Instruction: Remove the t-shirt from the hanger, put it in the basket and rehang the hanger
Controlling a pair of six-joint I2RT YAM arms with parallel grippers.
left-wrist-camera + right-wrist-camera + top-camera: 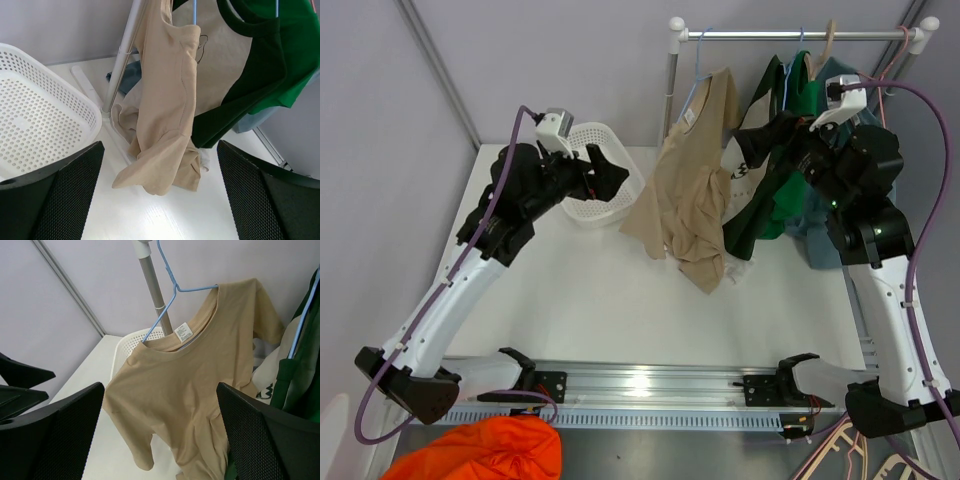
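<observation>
A tan t-shirt hangs on a light blue hanger at the left end of the rail; its hem is bunched on the table. My left gripper is open to the shirt's left, apart from it, over the basket. In the left wrist view the t-shirt hangs ahead of the open left gripper. My right gripper is open to the shirt's right. In the right wrist view the t-shirt and hanger lie ahead of the open right gripper, untouched.
A white perforated basket stands at the back left. Green, cream and blue garments hang right of the tan shirt on the rail. The rail's upright pole stands behind the shirt. An orange cloth and spare hangers lie below the table's front edge.
</observation>
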